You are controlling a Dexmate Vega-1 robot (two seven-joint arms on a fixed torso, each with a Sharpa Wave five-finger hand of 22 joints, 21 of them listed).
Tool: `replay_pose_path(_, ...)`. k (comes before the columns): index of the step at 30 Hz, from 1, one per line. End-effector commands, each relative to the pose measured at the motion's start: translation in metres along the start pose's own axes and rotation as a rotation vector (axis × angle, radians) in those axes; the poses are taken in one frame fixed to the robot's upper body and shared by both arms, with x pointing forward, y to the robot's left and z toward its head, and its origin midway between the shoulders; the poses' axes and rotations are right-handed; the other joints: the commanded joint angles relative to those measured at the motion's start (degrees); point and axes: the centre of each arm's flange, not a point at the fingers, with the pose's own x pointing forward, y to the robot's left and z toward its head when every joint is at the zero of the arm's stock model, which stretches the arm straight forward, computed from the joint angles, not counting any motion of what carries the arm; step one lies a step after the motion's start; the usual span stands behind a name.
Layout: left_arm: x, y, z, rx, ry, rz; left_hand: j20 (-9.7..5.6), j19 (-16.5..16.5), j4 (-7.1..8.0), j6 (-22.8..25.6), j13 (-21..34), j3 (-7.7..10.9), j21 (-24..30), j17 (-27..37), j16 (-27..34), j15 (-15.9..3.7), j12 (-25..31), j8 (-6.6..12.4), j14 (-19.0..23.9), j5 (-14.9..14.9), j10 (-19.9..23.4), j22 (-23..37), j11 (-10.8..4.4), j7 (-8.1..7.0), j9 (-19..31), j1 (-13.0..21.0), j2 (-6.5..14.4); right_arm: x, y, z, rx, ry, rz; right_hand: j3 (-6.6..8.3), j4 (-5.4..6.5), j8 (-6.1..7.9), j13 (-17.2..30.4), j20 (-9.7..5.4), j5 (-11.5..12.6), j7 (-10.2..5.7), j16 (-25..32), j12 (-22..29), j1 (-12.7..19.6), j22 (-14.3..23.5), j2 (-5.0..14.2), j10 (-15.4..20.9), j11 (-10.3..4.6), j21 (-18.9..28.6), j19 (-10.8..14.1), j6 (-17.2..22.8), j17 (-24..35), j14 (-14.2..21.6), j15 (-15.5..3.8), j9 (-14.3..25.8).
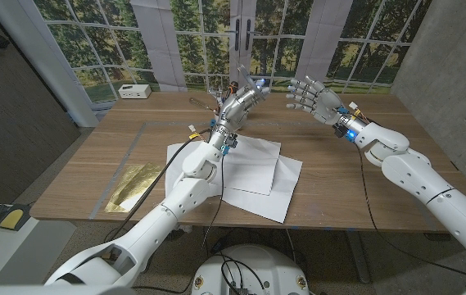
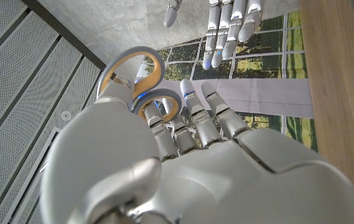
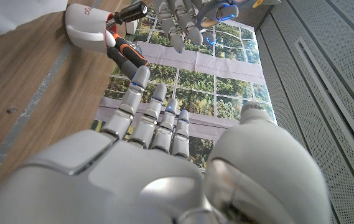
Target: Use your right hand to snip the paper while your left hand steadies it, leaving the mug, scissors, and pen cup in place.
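Note:
Several white paper sheets [image 1: 257, 168] lie overlapping on the wooden table [image 1: 355, 176]. My left hand [image 1: 241, 102] is raised above the paper's far edge and grips scissors [image 2: 136, 78] with grey and orange handle loops, fingers through the loops. In the left wrist view my left hand [image 2: 195, 168] shows from behind. My right hand [image 1: 310, 97] hovers to the right of it, fingers spread, holding nothing, palm turned toward me. The right wrist view has my right hand [image 3: 164, 162] in front and the left hand [image 3: 177, 15] with the scissors [image 3: 220, 7] beyond.
A white cup [image 3: 84, 28] with black and orange tool handles stands on the table near the left hand. A white box [image 1: 134, 91] sits at the far left edge. A gold foil patch [image 1: 138, 184] lies left of the paper.

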Motion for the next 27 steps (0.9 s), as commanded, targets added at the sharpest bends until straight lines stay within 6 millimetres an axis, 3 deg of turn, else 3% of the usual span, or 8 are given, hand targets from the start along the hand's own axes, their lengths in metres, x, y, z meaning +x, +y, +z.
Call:
replay_pose_path(1, 0.003, 0.002, -0.013, -0.104, 0.085, -0.065, -0.21, -1.08, 1.30, 0.50, -0.54, 1.34, -0.15, -0.71, -0.08, -9.47, -0.85, 0.52, -1.22, -0.26, 2.46, 0.20, -1.78, 0.16, -0.04, 1.90, 2.28, 0.000, 0.002, -0.001, 0.000, -0.009, 0.001, 0.28, 0.17, 0.40, -0.11, 0.00, 0.03, -0.26, 0.41, -0.26, 0.20, 0.15, 0.66, 0.07, -0.38, -0.34, 0.33, 0.10, -0.12, -0.43, -0.40, 0.01)
replay_pose_path(16, 0.004, -0.001, -0.022, -0.166, 0.124, -0.119, 0.94, -2.69, 1.37, 1.13, -2.56, -0.20, -0.63, -3.13, 0.12, -8.97, -4.00, 0.43, -5.32, -1.08, 1.13, -0.08, -1.73, 0.58, -0.97, 0.50, 0.49, -0.002, 0.003, -0.001, 0.003, -0.015, -0.003, 0.33, 0.11, 0.50, -0.39, -0.12, 0.01, -0.35, 0.44, -0.56, 0.33, 0.16, 0.99, 0.43, -0.74, -1.00, 0.41, 0.35, -0.65, -0.49, -0.52, -0.16)
replay_pose_path(23, 0.004, 0.000, -0.023, -0.179, 0.122, -0.121, 0.65, -2.54, 1.82, 2.18, -3.66, -1.89, -0.58, -3.95, 0.94, -8.91, -4.68, -0.07, -5.31, -1.14, 3.03, -0.25, -1.74, 0.88, -2.47, -1.15, -1.70, -0.002, 0.003, 0.000, 0.001, -0.015, -0.001, 0.35, 0.12, 0.52, -0.51, -0.15, 0.00, -0.44, 0.48, -0.74, 0.34, 0.17, 1.17, 0.46, -0.62, -1.28, 0.47, 0.41, -0.87, -0.44, -0.53, -0.22)
replay_pose_path(27, 0.005, 0.001, -0.024, -0.175, 0.122, -0.120, 0.47, -2.38, 2.06, 1.54, -4.26, -2.82, -0.55, -4.33, 1.16, -8.94, -5.27, -1.04, -5.24, -0.99, 3.50, -0.35, -1.77, 0.04, -3.49, -1.98, -2.95, -0.002, 0.003, 0.000, 0.001, -0.014, -0.002, 0.36, 0.11, 0.52, -0.57, -0.14, -0.01, -0.46, 0.49, -0.83, 0.35, 0.17, 1.25, 0.48, -0.49, -1.42, 0.51, 0.41, -0.99, -0.46, -0.49, -0.26)
